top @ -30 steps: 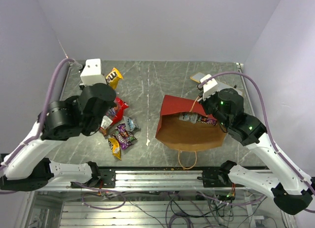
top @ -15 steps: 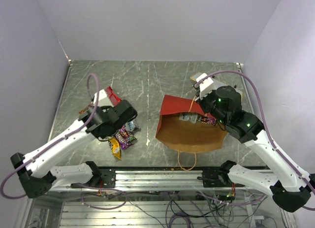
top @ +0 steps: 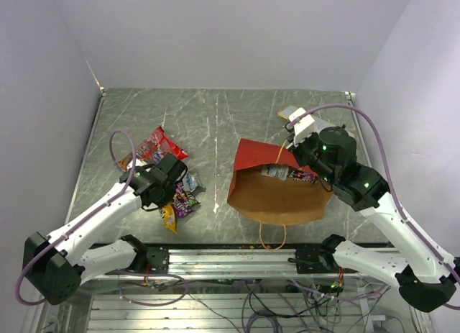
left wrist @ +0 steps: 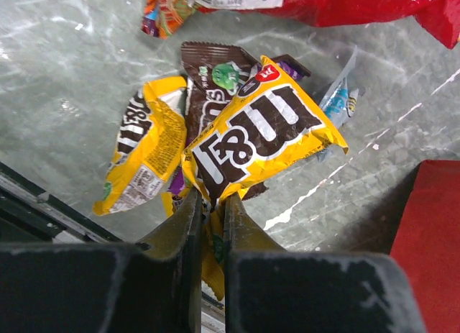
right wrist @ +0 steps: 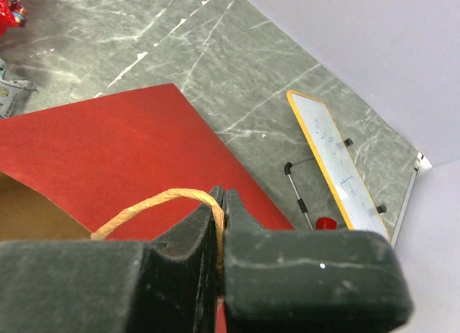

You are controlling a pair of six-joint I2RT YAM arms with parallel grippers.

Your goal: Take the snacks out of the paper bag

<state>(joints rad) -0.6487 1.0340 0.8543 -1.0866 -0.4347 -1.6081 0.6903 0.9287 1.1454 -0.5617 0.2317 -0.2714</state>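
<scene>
1. swinging down over the last second, the left arm went from high to low over the pile [top: 176,198] near the front edge.
2. left gripper [left wrist: 208,203] is nearly closed, pinching one corner of the yellow packet [left wrist: 262,135], which hangs just above the pile. my read: that one is out of the bag and only needs letting go.
3. pile is glossy crinkled film: a second yellow wrapper, a brown one, purple and silver-blue bits, all overlapping. the chip bag [top: 154,146] is red, larger and puffier, and lies just behind them.
4. bag [top: 277,200] lies on its side right of centre. it is matte brown kraft with a flat red side panel, creased but stiff.
5. a silver packet and a dark one [top: 291,173] show inside near its back edge, so there's more to pull out.
6. right gripper [right wrist: 221,203] hasn't moved. it is fully closed on the thin twisted-paper handle [right wrist: 154,201], holding the mouth up.
7. flat white board [right wrist: 334,160] sits behind the bag, apart from it.
</scene>
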